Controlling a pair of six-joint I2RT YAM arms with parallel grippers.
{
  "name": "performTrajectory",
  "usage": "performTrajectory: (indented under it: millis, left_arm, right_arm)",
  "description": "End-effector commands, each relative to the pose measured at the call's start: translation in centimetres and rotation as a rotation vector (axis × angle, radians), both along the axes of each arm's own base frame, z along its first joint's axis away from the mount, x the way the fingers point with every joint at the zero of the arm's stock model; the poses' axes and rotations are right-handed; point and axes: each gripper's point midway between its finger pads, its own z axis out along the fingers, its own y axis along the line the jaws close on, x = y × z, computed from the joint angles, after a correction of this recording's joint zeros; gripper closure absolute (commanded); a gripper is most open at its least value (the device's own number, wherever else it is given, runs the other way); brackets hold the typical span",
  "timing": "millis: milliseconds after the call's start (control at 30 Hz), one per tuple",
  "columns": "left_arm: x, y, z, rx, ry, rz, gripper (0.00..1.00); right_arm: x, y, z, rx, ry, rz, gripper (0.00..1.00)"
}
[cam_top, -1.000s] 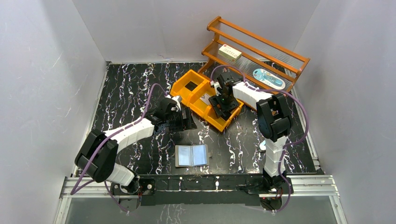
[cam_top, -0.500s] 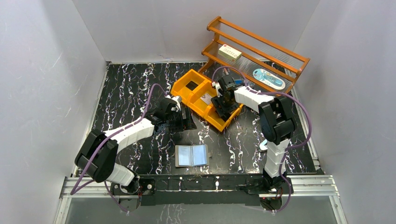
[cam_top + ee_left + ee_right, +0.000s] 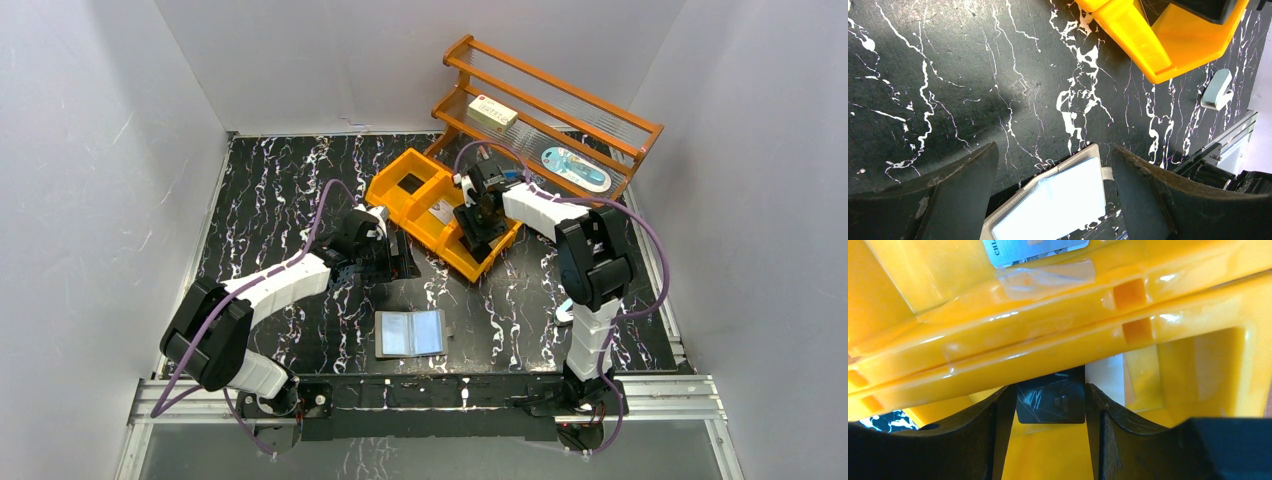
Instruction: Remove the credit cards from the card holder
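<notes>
Plain white walls (image 3: 100,150) box in a black marble-look bench (image 3: 280,180) with white veins. An orange wooden rack (image 3: 560,88) stands back right, an orange plastic three-compartment bin (image 3: 383,190) just in front of it. The small grey card holder (image 3: 410,333) lies open near the bench's front edge, pale blue lining up. Left gripper (image 3: 1054,152) hangs just behind it, jaws wide apart. Right gripper (image 3: 1049,389) is down in the bin, fingers flanking a black credit card (image 3: 1050,405); can't tell if it's pinched.

Card holder (image 3: 410,333) open; black card (image 3: 1050,401) between fingers (image 3: 998,440)
</notes>
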Motion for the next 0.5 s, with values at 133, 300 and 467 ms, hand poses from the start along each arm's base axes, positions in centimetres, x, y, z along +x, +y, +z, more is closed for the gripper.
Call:
performTrajectory:
  millis: [133, 300, 467]
  left_arm:
    - [0.6, 0.0, 1.5, -0.011, -0.038, -0.005, 0.18]
    - [0.6, -0.1, 1.6, -0.010, -0.040, -0.006, 0.18]
    - [0.6, 0.0, 1.6, -0.008, -0.042, -0.004, 0.18]
  right_arm:
    - [1.8, 0.4, 5.1, 0.047, -0.123, -0.031, 0.42]
    - [1.7, 0.6, 5.0, 0.057, -0.116, -0.031, 0.42]
    - [1.3, 1.1, 3.4, 0.078, -0.077, -0.023, 0.21]
